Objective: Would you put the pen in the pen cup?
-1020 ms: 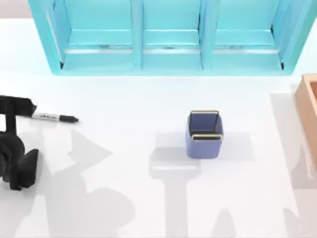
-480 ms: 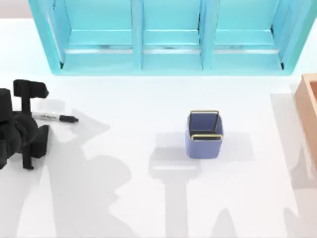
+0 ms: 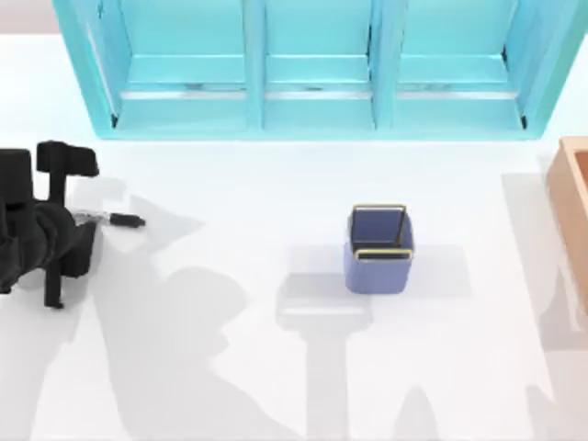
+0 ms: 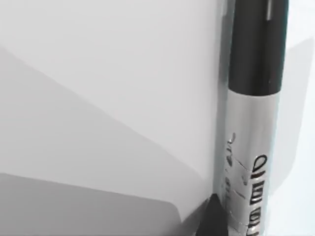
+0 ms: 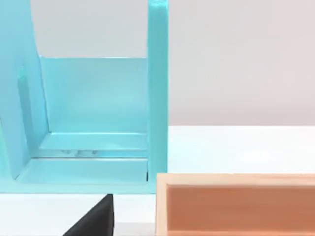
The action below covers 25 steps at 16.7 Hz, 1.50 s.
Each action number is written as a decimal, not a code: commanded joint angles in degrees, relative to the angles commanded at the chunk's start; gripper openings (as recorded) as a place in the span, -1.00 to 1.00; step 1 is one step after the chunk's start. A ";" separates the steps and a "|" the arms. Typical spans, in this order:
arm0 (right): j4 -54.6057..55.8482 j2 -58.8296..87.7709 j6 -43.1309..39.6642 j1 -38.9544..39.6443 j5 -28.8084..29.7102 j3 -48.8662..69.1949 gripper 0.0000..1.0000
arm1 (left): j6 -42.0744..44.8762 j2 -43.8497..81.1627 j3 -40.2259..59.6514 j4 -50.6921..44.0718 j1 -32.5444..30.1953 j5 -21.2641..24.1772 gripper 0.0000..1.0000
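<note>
The pen [image 3: 115, 220] lies flat on the white table at the far left, its black cap pointing right. My left gripper [image 3: 57, 223] hangs open over the pen's left end, with one finger [image 3: 64, 165] on the far side and the other on the near side. Up close in the left wrist view, the pen [image 4: 251, 128] shows its black cap and printed grey barrel, with a dark fingertip [image 4: 214, 219] beside it. The pen cup [image 3: 379, 249], blue-purple with a gold rim, stands upright near the table's middle, well to the right of the pen. My right arm is parked off the right side.
A large turquoise shelf unit [image 3: 312, 69] runs along the back of the table and appears again as shelf unit [image 5: 93, 118] in the right wrist view. An orange-tan box [image 3: 571, 197] sits at the right edge. Bare white table lies between pen and cup.
My left gripper has swung in from the near left and moved over the pen's left end, covering more of the barrel. Pen and cup have not moved.
</note>
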 joint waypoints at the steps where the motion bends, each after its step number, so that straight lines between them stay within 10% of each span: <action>1: 0.00 0.00 0.00 0.00 0.00 0.00 1.00 | 0.00 0.00 0.00 0.00 0.00 0.00 0.85; 13: 0.00 0.00 0.00 0.00 0.00 0.00 1.00 | 0.00 0.00 0.00 0.00 0.00 0.00 -0.96; 21: 0.00 0.00 0.00 0.00 0.00 0.00 1.00 | 0.00 0.00 0.00 0.00 0.00 0.00 -1.00; 22: 0.00 0.00 0.00 0.00 0.00 0.00 1.00 | 4.06 -12.32 2.15 -24.98 0.70 1.43 -1.00; 25: 0.00 0.00 0.00 0.00 0.00 0.00 1.00 | 3.92 -14.13 1.86 -26.99 0.63 1.36 -1.00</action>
